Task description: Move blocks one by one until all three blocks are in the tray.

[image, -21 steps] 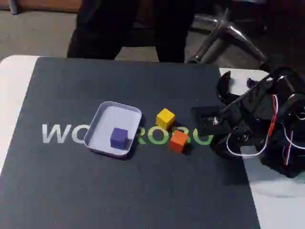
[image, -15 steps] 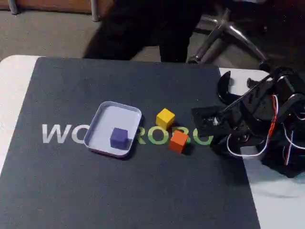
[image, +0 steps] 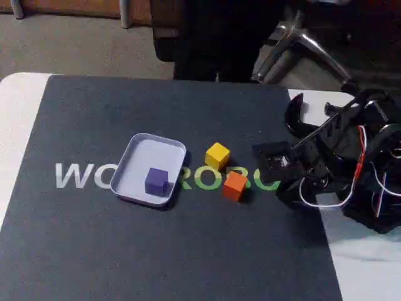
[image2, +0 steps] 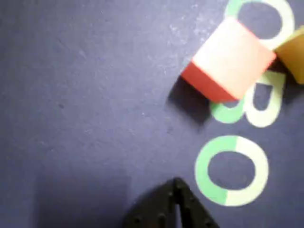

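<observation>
Wrist view shows the orange block [image2: 228, 59] lying flat on the mat [image2: 95, 95], its crisp edges and flat faces suggesting a light, rigid cube best pinched across two opposite sides. In the fixed view it [image: 235, 185] sits near the mat's middle, just beside the yellow block [image: 217, 155]; the purple block [image: 156, 180] rests inside the tray [image: 141, 150]. The gripper [image2: 175, 187] sits low near the mat's right edge, fingertips meeting at a point, holding nothing.

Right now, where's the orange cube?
In the fixed view the small solid orange cube sits on the dark mat's green lettering, just lower right of the yellow cube, outside the tray.
</observation>
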Motion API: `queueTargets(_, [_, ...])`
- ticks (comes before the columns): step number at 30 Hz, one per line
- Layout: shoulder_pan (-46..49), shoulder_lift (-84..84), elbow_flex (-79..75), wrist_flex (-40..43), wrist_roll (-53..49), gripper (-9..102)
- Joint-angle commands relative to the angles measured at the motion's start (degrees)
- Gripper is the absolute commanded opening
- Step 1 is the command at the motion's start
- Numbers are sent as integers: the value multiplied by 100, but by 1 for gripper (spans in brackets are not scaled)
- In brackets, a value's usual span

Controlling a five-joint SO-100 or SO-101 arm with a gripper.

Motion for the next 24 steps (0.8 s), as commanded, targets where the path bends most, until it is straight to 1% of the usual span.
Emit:
queueTargets(1, [18,18,-44,53,-35,-7])
queueTargets(14, [193,18,-44,-9,-149,-8])
queueTargets(18, [773,9,-44,-369,-650,-8])
queueTargets(21, [1002,9,-70,-791,-677,-8])
queueTargets(24, [1116,9,-299,-853,-677,-8])
